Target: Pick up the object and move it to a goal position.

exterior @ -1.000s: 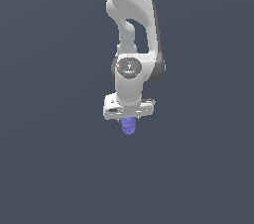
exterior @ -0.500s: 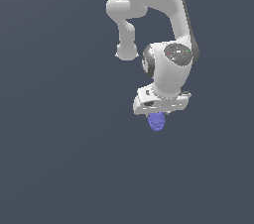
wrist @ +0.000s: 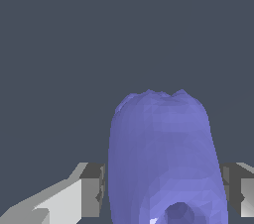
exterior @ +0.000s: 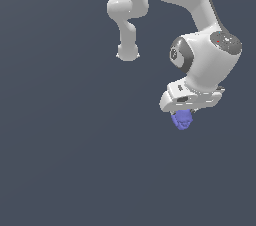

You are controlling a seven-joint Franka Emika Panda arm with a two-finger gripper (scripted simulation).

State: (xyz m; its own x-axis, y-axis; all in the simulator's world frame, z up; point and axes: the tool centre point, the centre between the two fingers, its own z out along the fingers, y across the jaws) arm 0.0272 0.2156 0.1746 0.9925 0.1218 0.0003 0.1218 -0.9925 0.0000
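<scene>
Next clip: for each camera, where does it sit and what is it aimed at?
Exterior view: off the arm, exact spot unknown; shows the white arm, the gripper and the blue object beneath it.
Wrist view: on the wrist, looking along the fingers; the object fills the gap between them.
Shared: the object and the gripper.

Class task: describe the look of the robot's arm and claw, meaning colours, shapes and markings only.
The arm is glossy white, built of rounded, tube-like segments with bulbous joints. One joint has a dark grey round cap, and another grey patch carries tiny red marks. The claw has a flat white body and blocky grey-and-white fingers. No cables show.
</scene>
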